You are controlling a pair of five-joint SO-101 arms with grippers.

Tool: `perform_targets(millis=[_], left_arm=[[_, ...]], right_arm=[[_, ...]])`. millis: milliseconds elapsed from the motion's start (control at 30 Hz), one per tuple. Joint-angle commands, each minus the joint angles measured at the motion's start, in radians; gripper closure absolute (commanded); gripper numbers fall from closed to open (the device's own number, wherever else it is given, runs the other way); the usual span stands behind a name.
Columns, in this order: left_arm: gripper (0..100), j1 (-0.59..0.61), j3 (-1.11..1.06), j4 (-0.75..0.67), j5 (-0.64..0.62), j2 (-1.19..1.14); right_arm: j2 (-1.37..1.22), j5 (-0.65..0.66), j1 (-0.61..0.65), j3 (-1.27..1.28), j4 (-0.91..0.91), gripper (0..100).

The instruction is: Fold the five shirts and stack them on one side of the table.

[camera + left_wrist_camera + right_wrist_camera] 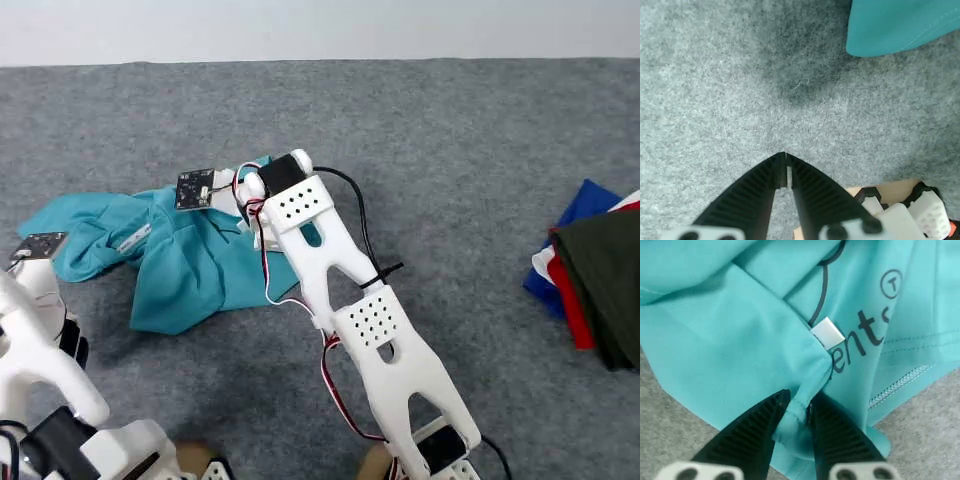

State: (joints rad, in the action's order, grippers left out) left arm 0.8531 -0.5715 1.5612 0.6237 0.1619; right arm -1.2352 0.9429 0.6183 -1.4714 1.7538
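A crumpled teal shirt (175, 255) lies on the left half of the grey felt table (450, 150). My right gripper (797, 407) is shut on a bunched fold of that teal shirt (740, 325), close to a small white tag (827, 332). In the high view the right arm stretches from the front edge to the shirt's far side, and its gripper (228, 205) rests on the cloth. My left gripper (786, 161) is shut with nothing in it, just above bare felt. A corner of the teal shirt (900, 25) lies beyond it, apart from the fingers.
A stack of folded shirts (595, 275), blue, white, red and dark green, sits at the table's right edge. The left arm (35, 320) stands at the front left corner. Open felt spreads across the middle and the back.
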Motion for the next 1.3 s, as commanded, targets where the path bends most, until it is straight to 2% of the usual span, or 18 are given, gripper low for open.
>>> perform_targets(millis=[0,233,333,467,733,867,967,1167,1267], left_arm=[[100,-0.006,0.024,0.006,-0.006,0.04],[100,-0.006,0.022,0.008,-0.006,0.04],[100,-0.006,0.022,0.008,-0.006,0.04],[100,-0.006,0.022,0.009,-0.006,0.04],[100,-0.012,0.093,0.058,-0.006,0.081],[100,-0.069,0.147,0.064,-0.006,0.183],[100,-0.141,0.151,0.064,-0.005,0.265],[100,-0.308,0.142,0.064,-0.011,0.362],[100,-0.405,0.143,0.055,-0.1,0.339]], right_arm=[[0.015,-0.008,-0.015,-0.028,0.008,92.3],[0.016,-0.006,-0.051,-0.026,-0.035,92.6],[0.016,-0.006,-0.041,-0.025,-0.035,99.1],[0.028,-0.006,-0.033,-0.029,-0.025,98.9],[0.214,-0.008,-0.03,-0.118,0.039,98.8],[0.351,-0.017,-0.048,-0.038,0.041,98.8],[0.469,-0.075,-0.081,0.064,0.041,98.8],[0.713,-0.167,-0.17,0.397,0.041,98.8],[0.806,-0.209,-0.206,0.578,0.039,98.8]])
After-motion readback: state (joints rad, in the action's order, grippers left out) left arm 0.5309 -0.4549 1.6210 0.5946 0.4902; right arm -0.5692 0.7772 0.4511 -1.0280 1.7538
